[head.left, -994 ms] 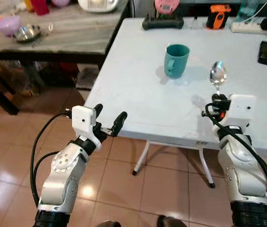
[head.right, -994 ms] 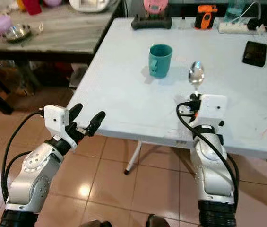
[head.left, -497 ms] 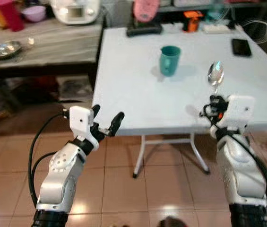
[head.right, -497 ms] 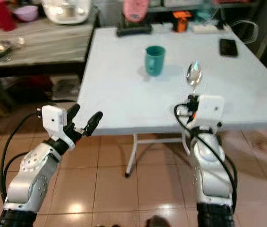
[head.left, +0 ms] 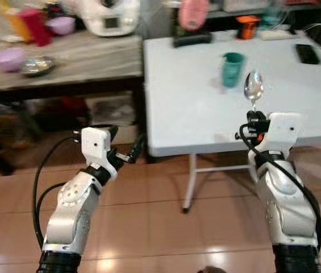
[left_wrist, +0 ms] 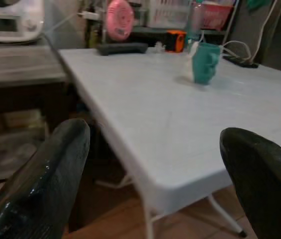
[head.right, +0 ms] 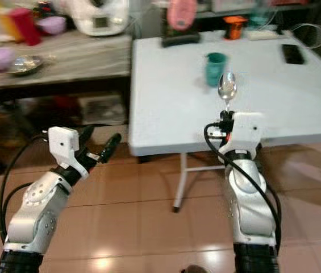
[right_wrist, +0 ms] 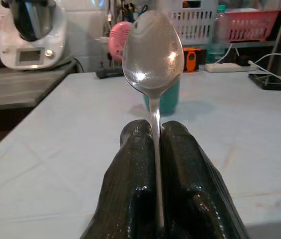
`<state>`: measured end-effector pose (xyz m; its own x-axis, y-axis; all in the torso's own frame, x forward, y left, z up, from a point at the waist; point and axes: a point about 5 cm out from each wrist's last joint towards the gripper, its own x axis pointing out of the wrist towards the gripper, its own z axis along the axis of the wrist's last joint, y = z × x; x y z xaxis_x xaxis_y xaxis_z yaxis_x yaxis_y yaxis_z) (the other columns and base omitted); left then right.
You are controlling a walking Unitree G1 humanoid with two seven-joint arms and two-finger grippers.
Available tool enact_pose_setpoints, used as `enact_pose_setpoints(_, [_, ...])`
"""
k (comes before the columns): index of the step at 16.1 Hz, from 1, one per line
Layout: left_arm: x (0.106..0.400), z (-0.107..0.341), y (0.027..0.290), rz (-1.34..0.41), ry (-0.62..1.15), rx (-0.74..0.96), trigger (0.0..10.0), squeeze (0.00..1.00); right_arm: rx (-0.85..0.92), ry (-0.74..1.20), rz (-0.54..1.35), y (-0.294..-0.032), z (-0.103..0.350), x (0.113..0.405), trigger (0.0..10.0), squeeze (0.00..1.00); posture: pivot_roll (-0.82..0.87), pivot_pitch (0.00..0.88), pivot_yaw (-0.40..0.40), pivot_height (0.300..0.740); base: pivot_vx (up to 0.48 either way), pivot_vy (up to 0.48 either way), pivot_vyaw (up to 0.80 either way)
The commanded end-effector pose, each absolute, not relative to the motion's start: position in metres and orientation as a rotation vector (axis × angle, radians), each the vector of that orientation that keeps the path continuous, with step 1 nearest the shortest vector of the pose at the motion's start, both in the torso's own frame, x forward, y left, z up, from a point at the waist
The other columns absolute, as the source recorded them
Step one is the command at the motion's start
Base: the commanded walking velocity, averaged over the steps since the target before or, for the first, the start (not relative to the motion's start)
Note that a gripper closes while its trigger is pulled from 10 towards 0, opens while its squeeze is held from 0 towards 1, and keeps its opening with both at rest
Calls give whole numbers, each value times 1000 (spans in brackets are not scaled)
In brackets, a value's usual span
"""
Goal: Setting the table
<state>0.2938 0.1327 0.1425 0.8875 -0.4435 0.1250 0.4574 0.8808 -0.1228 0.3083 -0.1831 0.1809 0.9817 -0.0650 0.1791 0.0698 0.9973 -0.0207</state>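
Right pincer pinches a spoon by its handle, bowl end up, in front of the white bench. Left pincer is spread wide and holds nothing, low by the bench's near corner. A green mug stands on the bench already. I think the spoon must yet be laid down, likely near the mug. Since a second ago the view has swung, so the bench sits farther off and to the right.

floor: glossy tan tiles | white table | wooden bench
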Motion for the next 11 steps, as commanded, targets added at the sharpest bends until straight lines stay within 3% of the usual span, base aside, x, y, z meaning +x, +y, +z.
enact_pose_setpoints(1, [294,143,127,-485,-92,-143,10000,0,-35,-195,-86,-189,184,306,10000,0,-206,82,98,740,0,480,0])
enact_pose_setpoints(6, [295,143,127,-487,-93,-142,10000,0,-36,-194,-86,-189,183,306,10000,0,-206,77,99,740,0,480,0])
enact_pose_setpoints(11, [294,142,125,-490,-92,-142,10000,0,-35,-196,-82,-190,183,306,10000,0,-205,75,95,740,0,480,433])
